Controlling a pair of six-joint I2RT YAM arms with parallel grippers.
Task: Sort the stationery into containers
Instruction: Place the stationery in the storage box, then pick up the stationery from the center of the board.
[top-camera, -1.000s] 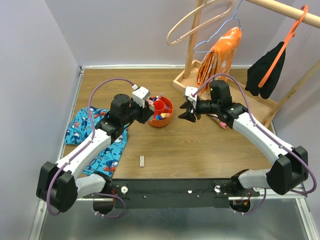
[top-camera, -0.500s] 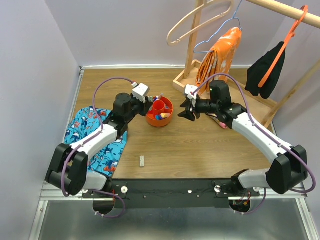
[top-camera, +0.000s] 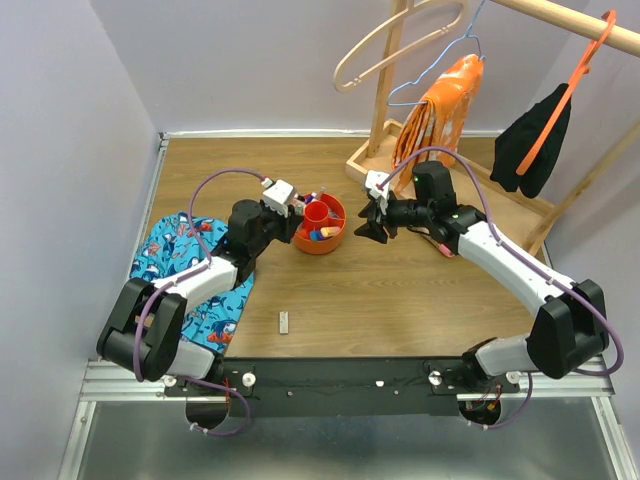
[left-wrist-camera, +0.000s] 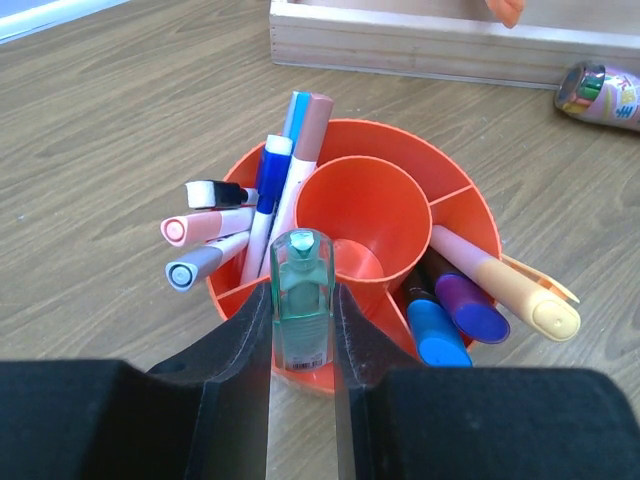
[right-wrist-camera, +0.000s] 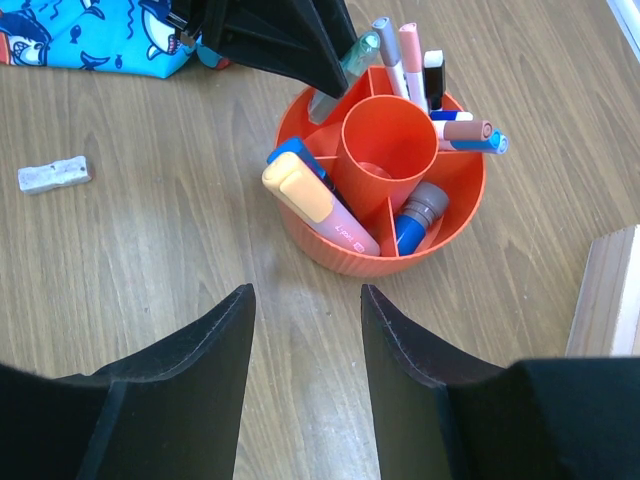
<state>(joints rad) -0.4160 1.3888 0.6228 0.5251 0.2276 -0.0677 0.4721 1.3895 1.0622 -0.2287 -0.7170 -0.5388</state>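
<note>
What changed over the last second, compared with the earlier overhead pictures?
The left arm folded in, its elbow swinging rightward and further onto the table. Its jaws stayed at the red-orange bowl's left rim, shut on the pale green highlighter. The right arm shifted slightly leftward, jaws open and empty. Nothing was picked up or released. The bowl, shark-print cloth and small grey piece did not move.

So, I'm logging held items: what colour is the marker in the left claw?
The marker is pale green, clearest in the left wrist view.
</note>
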